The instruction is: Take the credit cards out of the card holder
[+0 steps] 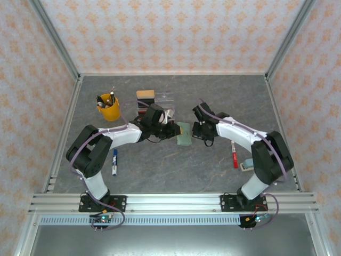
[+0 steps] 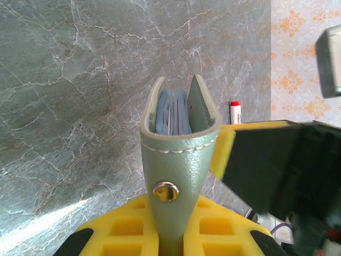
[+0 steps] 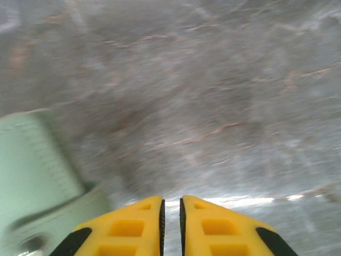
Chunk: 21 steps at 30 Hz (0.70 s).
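The left gripper clamps the holder at frame centre, its leaves slightly parted. Just right of it, the right gripper is closed and empty.

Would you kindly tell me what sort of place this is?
Probably a robot test cell: wallpapered panels box in a marble-look table, arms bolted to an aluminium rail, yellow pen cup.

Blurred, edge-cropped card holder
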{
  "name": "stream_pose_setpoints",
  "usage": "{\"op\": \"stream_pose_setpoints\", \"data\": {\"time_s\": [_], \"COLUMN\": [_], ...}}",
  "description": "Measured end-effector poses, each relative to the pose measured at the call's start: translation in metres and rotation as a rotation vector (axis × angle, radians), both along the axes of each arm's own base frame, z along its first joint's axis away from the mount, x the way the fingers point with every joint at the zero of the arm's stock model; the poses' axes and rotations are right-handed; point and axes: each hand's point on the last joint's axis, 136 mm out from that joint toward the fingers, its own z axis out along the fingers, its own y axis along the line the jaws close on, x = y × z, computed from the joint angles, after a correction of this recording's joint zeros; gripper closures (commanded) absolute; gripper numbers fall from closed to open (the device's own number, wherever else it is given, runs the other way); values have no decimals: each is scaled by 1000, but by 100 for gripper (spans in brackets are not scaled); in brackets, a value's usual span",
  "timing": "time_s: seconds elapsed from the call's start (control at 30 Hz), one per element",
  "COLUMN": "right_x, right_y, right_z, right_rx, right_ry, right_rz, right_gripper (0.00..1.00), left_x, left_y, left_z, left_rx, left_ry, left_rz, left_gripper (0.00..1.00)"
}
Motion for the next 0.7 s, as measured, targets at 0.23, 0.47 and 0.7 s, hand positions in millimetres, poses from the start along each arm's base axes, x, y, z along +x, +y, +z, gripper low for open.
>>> {"op": "stream_pose_setpoints", "data": {"time_s": [0.23, 0.47, 0.7], "right_x": [2, -2, -1], "right_y": [27, 36, 41], "right_z": [25, 22, 14], "right_rx": [190, 264, 280], "right_ry": [-13, 68, 125], "right_rz": [4, -66, -85], "right_gripper": [60, 57, 49], "left_x": [-1, 0, 0], "left_y": [0, 0, 1], "left_z": [0, 0, 0], "left_rx": [3, 7, 4], "left_ry": [-15, -32, -43], "left_rz": [-14, -26, -25], "left_gripper": [100, 100, 100]}}
